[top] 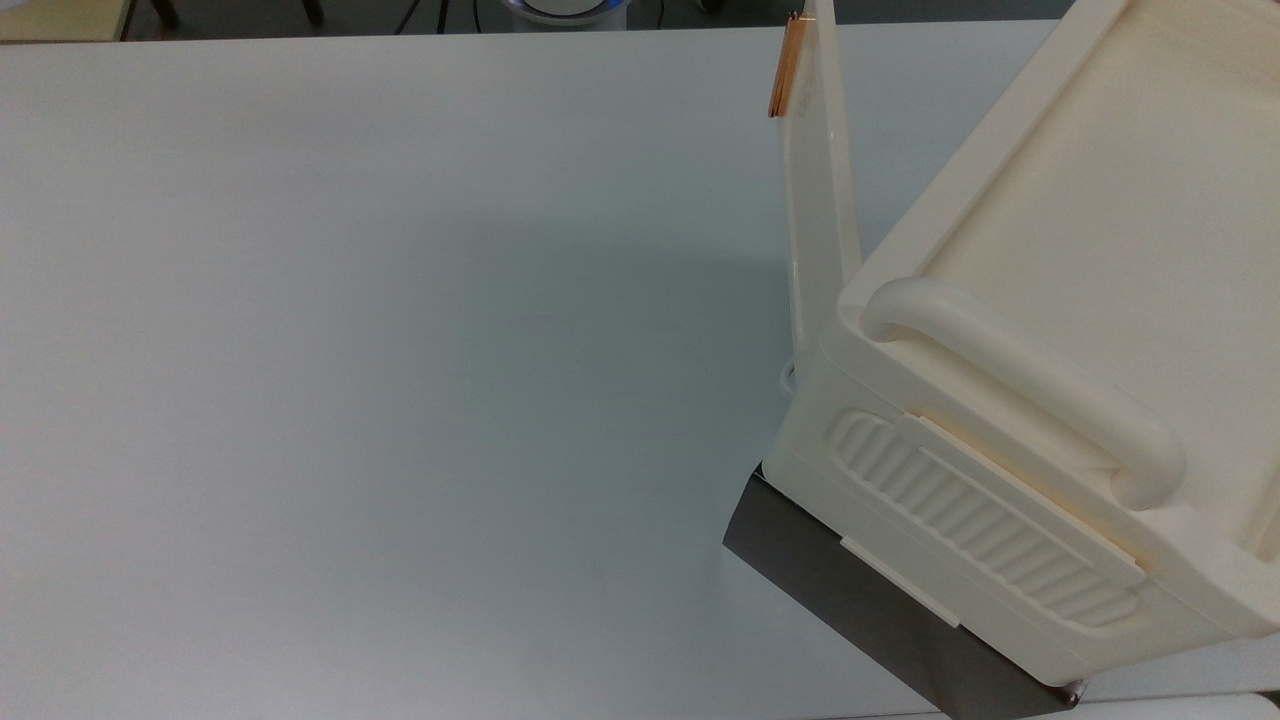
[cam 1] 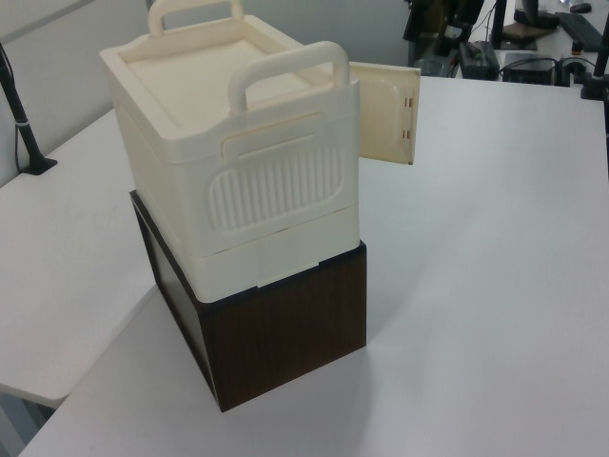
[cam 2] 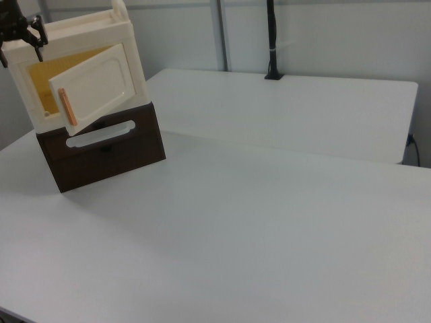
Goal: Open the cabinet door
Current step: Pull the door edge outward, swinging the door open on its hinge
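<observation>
— Where's the cabinet door (cam 2: 94, 84)?

— Swung well out from the front of the cream cabinet (cam 1: 238, 162), hinged on the right view's right side. Yellow interior shows behind it. In the top view it stands edge-on, sticking out from the cabinet's front corner.

— And its handle?

— The copper-orange bar handle (cam 2: 67, 106) is on the door's free edge, away from the cabinet.

— The gripper (cam 2: 19, 33)?

— By the cabinet's upper corner on the right view's left, above the handle and apart from the door. Its fingers are spread.

— What's under the cabinet?

— A dark brown box (cam 1: 285, 333), on the white table (top: 400, 350).
</observation>
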Robot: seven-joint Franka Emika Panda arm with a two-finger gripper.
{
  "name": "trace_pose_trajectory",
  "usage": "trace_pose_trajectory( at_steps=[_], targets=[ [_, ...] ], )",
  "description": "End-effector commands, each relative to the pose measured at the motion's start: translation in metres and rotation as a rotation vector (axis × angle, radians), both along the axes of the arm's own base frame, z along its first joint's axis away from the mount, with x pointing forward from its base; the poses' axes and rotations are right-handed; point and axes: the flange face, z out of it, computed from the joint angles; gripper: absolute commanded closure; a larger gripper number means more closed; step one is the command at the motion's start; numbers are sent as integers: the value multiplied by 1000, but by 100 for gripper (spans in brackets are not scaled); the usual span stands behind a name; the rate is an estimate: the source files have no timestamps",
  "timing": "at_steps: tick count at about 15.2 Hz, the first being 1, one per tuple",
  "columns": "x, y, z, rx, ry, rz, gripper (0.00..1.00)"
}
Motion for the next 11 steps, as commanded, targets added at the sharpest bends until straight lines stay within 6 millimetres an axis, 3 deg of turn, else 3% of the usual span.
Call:
trace_pose_trajectory(
  at_steps=[1,4,6,11],
  targets=[
    [17,15,-32,2,34,30,17],
    [26,17,-50,-14,61,27,17],
    [38,6,-61,-25,76,2,17],
    [70,-51,-82,-101,84,-107,17]
  ],
)
